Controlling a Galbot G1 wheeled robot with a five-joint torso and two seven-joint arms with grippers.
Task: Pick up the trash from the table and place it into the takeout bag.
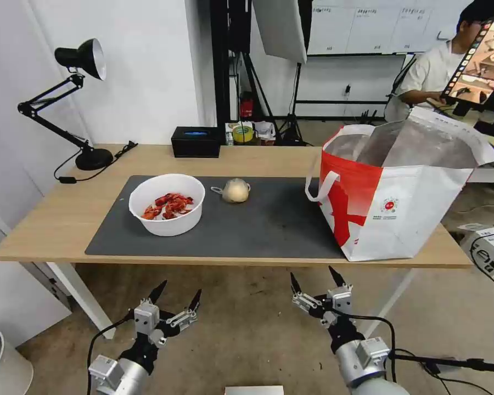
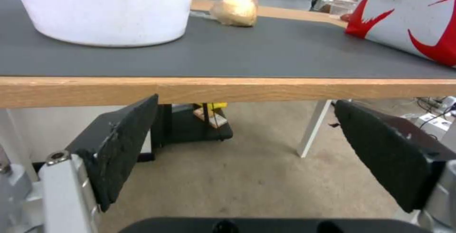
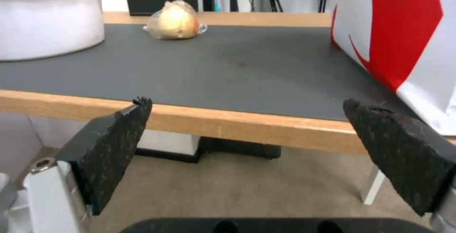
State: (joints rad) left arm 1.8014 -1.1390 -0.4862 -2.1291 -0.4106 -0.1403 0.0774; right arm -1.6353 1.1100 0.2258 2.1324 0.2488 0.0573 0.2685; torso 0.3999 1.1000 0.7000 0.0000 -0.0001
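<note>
Left gripper (image 1: 177, 296) hangs spread wide below the table (image 1: 38, 230) edge, the crayfish bowl (image 1: 167, 204) just ahead of it. The bagged lump (image 1: 234, 190) sits mid-mat, takeout bag (image 1: 400, 192) far right. Right gripper (image 1: 314, 281), also agape, is nearer the bag.
</note>
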